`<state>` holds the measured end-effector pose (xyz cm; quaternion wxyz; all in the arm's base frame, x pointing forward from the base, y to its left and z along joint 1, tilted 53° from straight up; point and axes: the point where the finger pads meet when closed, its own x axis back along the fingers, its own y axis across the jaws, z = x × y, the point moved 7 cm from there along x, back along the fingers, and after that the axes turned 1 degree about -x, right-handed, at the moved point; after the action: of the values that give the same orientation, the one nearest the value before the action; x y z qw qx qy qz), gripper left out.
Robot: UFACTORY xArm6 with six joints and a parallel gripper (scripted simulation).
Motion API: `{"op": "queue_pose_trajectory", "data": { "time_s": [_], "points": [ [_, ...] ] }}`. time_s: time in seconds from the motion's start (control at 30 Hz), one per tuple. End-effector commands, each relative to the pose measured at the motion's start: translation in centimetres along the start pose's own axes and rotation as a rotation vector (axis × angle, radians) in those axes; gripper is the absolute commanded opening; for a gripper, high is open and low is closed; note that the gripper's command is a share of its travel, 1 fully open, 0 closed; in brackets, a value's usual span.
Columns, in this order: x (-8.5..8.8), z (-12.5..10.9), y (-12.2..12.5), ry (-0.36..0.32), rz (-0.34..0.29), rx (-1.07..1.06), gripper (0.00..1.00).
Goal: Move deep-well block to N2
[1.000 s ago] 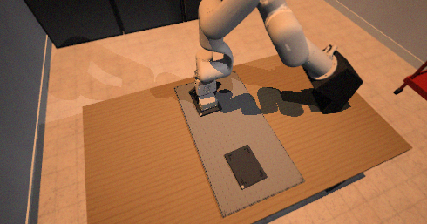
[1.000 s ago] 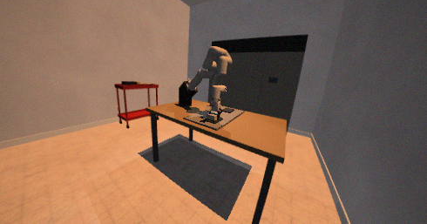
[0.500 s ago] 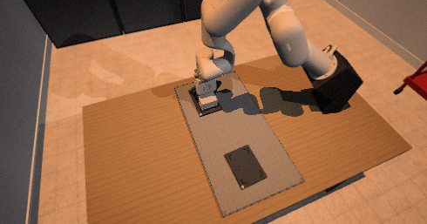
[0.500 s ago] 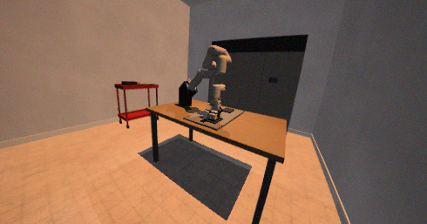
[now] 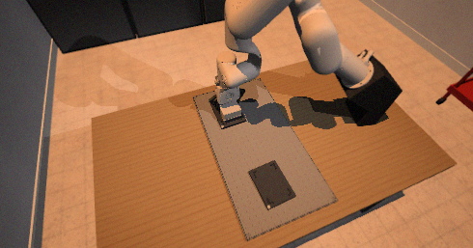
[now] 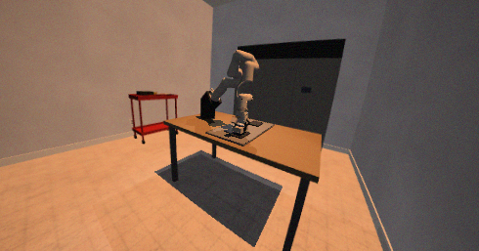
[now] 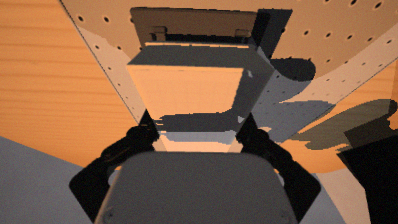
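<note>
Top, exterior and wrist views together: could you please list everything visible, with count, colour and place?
Deep-well block: one, white, over the far nest, in the end effector.
Plate nest N1: one, dark, far end of the mat, under the block.
Plate nest N2: one, dark, near end of the mat, unoccupied.
Perforated mat: one, grey, mid-table.
Table: one, wooden top, dark legs.
Cart: one, red, by the wall.
Pedestal: one, black, table edge.
Arm: one, white.
End effector: one, black fingers, shut on the block.
</note>
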<state>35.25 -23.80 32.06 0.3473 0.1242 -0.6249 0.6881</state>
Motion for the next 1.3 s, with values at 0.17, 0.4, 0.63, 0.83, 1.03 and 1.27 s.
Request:
{"op": "queue_pose_trajectory", "data": {
  "time_s": [0.17,0.4,0.63,0.83,1.03,1.27],
  "points": [
    [1.6,0.0,-0.1,0.002,0.001,0.0,0.0],
    [2.4,0.0,-0.1,0.002,0.001,0.0,0.0],
    [3.6,0.0,-0.1,0.002,0.001,0.0,0.0],
    [4.3,0.0,-0.1,0.002,0.001,0.0,0.0],
    [5.3,0.0,-0.1,0.002,0.001,0.0,0.0],
    [6.4,0.0,-0.1,0.002,0.001,0.0,0.0]
  ]
}}
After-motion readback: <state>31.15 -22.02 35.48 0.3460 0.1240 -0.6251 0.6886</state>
